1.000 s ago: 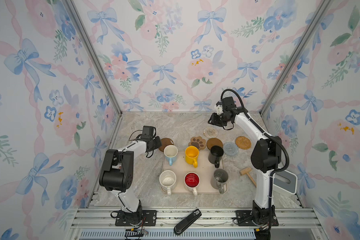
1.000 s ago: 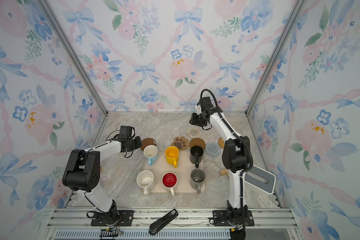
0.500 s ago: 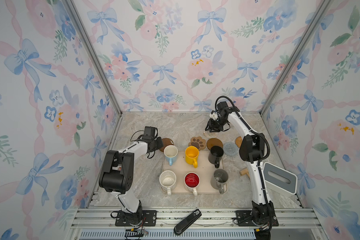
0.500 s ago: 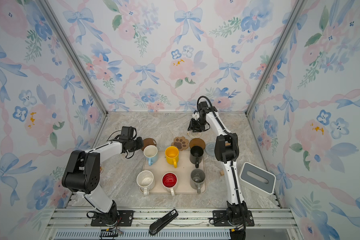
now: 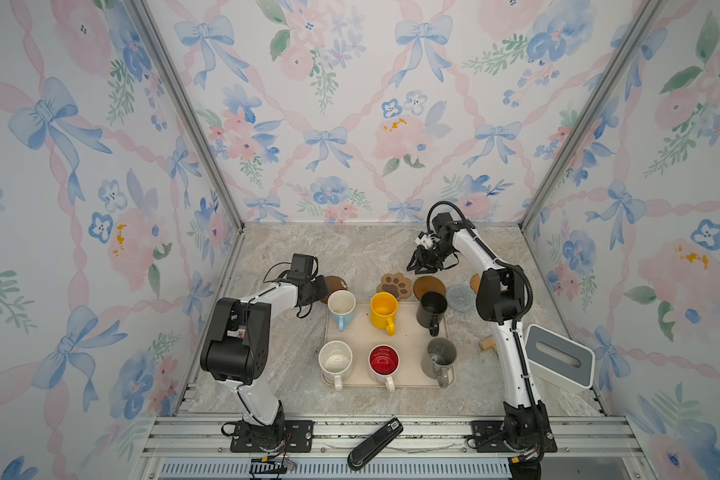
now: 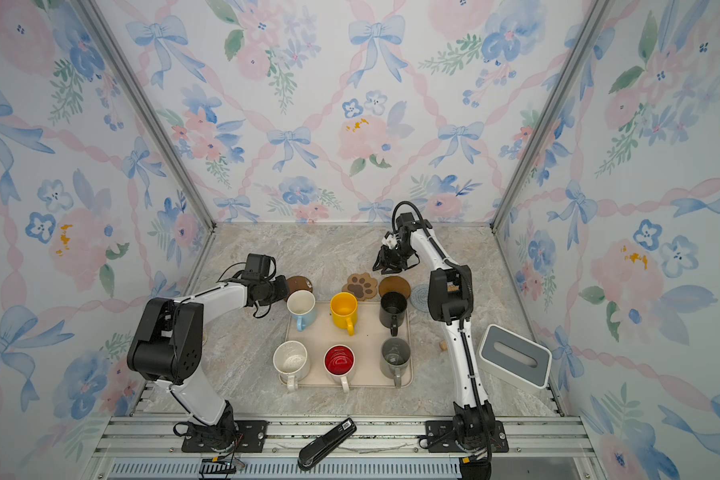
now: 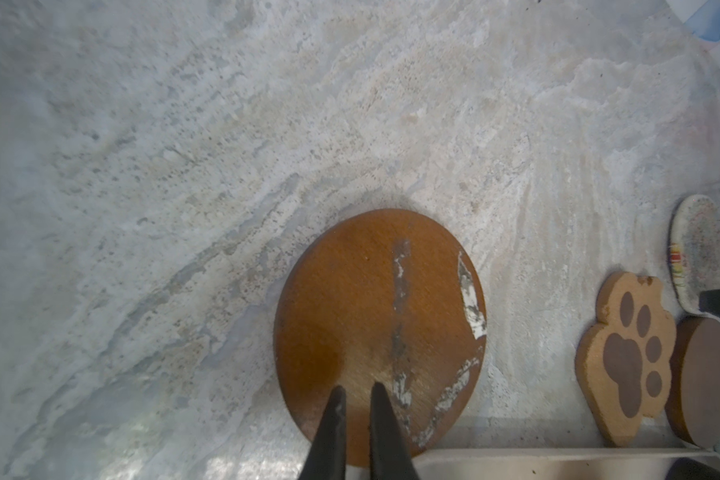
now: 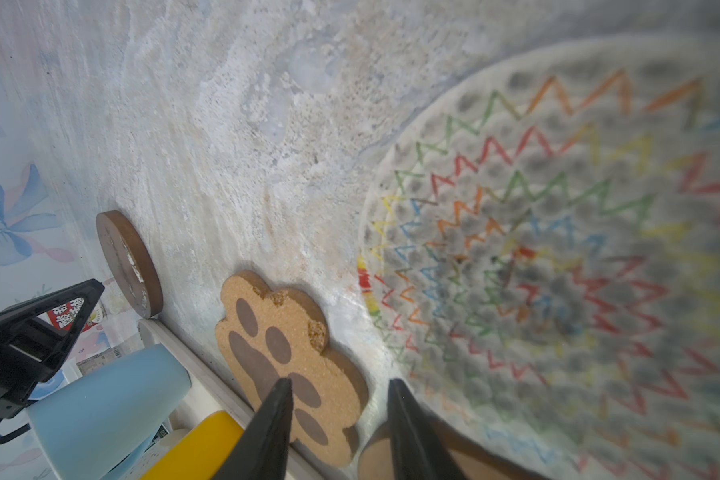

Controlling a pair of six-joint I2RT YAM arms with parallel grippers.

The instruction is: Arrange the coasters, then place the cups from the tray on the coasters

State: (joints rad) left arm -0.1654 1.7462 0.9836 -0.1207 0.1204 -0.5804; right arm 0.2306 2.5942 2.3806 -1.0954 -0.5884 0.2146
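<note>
1. Room: three walls of floral, bow-patterned wallpaper (image 5: 350, 124) enclose my workspace.
2. Surface: a grey-beige marbled tabletop (image 5: 350, 253), matt and veined.
3. The large beige rounded-rectangle tray (image 5: 408, 336) lies at centre front. It holds all six cups upright in two rows.
   - Back row: light blue mug (image 5: 341, 305), yellow mug (image 5: 384, 309), black mug (image 5: 432, 309).
   - Front row: speckled cream-white mug (image 5: 335, 359), white mug with red inside (image 5: 384, 360), grey mug (image 5: 438, 357).
4. Coasters lie on the tabletop behind the tray. From the left:
   - scratched brown wooden disc (image 7: 379, 324)
   - cork paw-shaped coaster (image 5: 395, 285)
   - dark brown round coaster (image 5: 429, 286)
   - grey-blue crocheted coaster (image 5: 460, 296)
   - tan rattan coaster (image 5: 474, 282), partly hidden by my right arm
   - cream woven coaster with coloured zigzags (image 8: 558, 249), further back, beyond the paw
5. My left pincer (image 7: 358, 387): fingertips almost together, gripping nothing, over the disc's near edge. I cannot tell whether they touch it.
6. My right pincer (image 8: 339, 381): jaws partly apart and empty, low beside the woven coaster's edge.
</note>
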